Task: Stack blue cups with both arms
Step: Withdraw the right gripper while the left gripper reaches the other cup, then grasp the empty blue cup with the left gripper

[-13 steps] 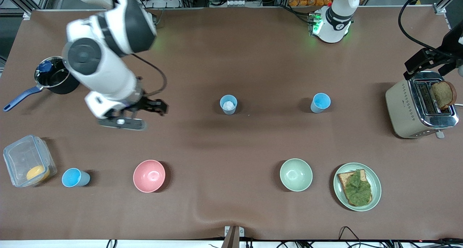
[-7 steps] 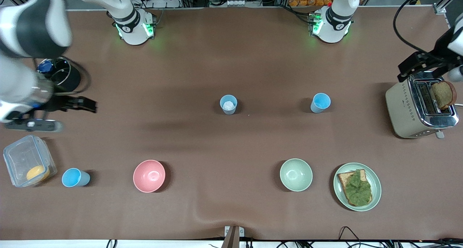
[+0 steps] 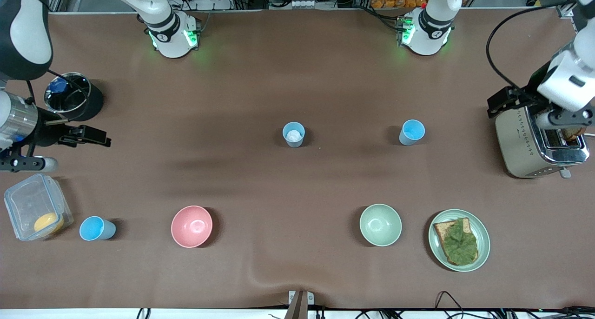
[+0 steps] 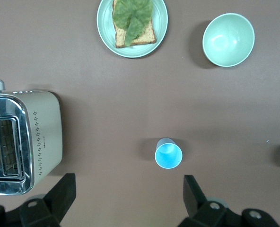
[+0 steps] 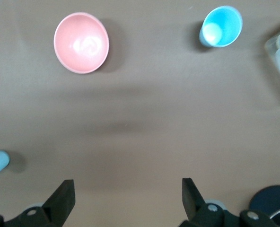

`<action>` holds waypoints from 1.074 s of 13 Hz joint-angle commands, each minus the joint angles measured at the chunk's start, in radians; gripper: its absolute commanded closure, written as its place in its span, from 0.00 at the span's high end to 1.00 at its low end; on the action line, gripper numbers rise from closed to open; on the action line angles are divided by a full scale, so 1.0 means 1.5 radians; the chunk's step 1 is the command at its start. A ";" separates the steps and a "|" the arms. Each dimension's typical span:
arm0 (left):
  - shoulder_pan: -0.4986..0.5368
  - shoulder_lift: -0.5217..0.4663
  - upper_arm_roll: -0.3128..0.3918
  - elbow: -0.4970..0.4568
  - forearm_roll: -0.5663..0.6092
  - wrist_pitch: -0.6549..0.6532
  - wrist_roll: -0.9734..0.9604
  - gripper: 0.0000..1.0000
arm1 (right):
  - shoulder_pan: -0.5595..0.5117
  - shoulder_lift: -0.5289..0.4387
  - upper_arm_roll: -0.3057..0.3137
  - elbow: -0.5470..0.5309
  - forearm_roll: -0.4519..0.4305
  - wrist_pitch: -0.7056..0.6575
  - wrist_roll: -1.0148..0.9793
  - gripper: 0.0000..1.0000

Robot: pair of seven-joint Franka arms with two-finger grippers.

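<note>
Looking over the table, you have three blue cups standing apart and upright, none nested yet, so the stacking has not begun. One blue cup (image 3: 294, 134) sits mid-table with something white inside it, perhaps crumpled paper, though you cannot be sure from this height. A second blue cup (image 3: 412, 131) stands beside it toward the left arm's end. The third blue cup (image 3: 96, 229) is nearer the front camera, between the clear food box (image 3: 36, 212) and the pink bowl (image 3: 191, 226).

Your right gripper (image 3: 86, 136) hangs at the right arm's end of the table, beside the dark saucepan (image 3: 70, 96), with its jaws wide apart and nothing between them. In the right wrist view the third cup (image 5: 220, 26) and the pink bowl (image 5: 81, 43) both show well apart from the fingers (image 5: 59, 201), so that claw is high and not lined up on a cup.

Your left gripper (image 3: 509, 101) hovers over the edge of the toaster (image 3: 534, 142), also spread wide and empty. The left wrist view shows the second cup (image 4: 168, 154) between and just ahead of the fingers (image 4: 194, 194), with the pale green bowl (image 4: 228, 39) and the plate of toast (image 4: 132, 26) farther off.

The right arm looks parked out at the table end, probably to leave the cups unobstructed, while the left arm is moving inward. The left claw seems better placed for a first descent.
</note>
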 commanded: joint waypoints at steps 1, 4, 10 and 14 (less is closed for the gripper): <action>0.001 -0.001 -0.003 -0.032 -0.008 0.032 -0.015 1.00 | -0.021 -0.100 0.040 -0.112 -0.055 0.057 -0.001 1.00; -0.004 -0.016 -0.003 -0.124 -0.008 0.118 -0.020 1.00 | -0.040 -0.125 0.064 -0.109 -0.058 0.044 0.001 1.00; -0.071 -0.004 -0.003 -0.233 -0.016 0.230 -0.083 1.00 | -0.074 -0.121 0.087 -0.076 -0.058 0.001 0.000 1.00; -0.100 0.010 -0.003 -0.335 -0.078 0.351 -0.085 1.00 | -0.071 -0.121 0.088 -0.076 -0.058 0.001 0.000 1.00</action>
